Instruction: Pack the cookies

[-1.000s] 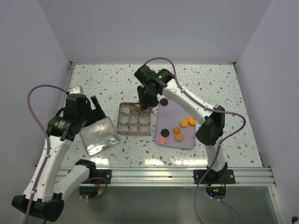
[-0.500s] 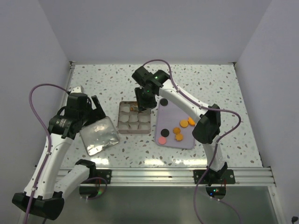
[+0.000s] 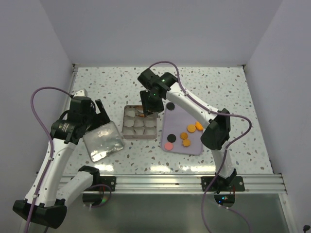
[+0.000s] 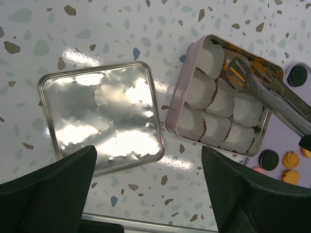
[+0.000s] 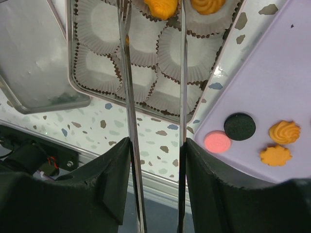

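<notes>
No text, label, brand, number or sign can be read in any view. The cookies, the tin with its paper cups, the plain metal lid, the lavender tray, the tongs and the speckled tabletop show no legible marking. The arms' housings are too small in the overhead view for any print on them to be made out.

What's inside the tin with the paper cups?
White paper cups fill the tin, and two orange cookies sit in far cups. The tongs cover part of them, so more could hide underneath.
</notes>
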Controlling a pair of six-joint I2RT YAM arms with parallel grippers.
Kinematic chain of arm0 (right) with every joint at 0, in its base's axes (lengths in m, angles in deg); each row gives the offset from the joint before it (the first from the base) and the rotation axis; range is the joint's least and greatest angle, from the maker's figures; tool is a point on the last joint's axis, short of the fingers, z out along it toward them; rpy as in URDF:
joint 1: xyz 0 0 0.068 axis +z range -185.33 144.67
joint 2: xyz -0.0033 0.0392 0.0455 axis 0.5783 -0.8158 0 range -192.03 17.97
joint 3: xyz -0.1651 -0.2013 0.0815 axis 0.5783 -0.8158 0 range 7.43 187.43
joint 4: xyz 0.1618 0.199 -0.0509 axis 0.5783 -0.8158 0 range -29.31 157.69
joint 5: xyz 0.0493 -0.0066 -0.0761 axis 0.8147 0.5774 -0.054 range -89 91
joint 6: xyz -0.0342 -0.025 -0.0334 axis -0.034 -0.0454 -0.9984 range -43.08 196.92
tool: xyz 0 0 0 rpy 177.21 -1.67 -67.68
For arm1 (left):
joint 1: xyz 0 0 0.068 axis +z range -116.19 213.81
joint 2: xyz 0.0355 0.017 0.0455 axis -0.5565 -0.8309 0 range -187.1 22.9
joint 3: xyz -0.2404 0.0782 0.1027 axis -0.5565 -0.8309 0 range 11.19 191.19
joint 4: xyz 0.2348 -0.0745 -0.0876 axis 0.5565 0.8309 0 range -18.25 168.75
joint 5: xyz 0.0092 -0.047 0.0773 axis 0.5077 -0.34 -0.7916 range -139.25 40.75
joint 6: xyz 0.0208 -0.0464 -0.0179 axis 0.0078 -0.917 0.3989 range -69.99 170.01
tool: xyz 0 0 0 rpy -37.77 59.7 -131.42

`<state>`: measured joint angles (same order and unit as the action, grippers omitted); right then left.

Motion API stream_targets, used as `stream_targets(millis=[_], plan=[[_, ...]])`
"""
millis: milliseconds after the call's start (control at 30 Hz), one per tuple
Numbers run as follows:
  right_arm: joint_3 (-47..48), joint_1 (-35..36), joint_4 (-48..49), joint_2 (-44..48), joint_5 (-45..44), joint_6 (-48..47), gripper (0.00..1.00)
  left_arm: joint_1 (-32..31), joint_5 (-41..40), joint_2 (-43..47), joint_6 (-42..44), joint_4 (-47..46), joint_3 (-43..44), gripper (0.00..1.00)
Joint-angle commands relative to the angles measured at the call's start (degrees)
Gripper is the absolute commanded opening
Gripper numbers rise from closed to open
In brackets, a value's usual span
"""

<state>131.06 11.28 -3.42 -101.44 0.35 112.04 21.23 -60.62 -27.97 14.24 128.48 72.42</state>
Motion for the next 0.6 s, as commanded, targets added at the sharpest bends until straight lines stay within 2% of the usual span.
stream_targets(millis=[0,133,233,567], plan=[[3.01,-0.03,-1.66,6.12,-2.60,0.31,0.49,-0.25,-1.45,0.42,0.96,-0.22,1.35,0.95],[2.58,-0.55,-3.59,9.37,-4.19,0.04,0.49,-0.25,-1.28,0.69,0.96,-0.13,1.17,0.95],[-1.19,-1.87,-3.68,13.23,-5.86,-0.13,0.49,-0.25,-1.19,1.12,0.79,-0.13,1.08,0.95],[-20.26,-11.27,-0.61,25.19,-6.74,-2.85,0.49,-0.25,-0.58,1.39,0.70,-0.04,0.82,0.95]])
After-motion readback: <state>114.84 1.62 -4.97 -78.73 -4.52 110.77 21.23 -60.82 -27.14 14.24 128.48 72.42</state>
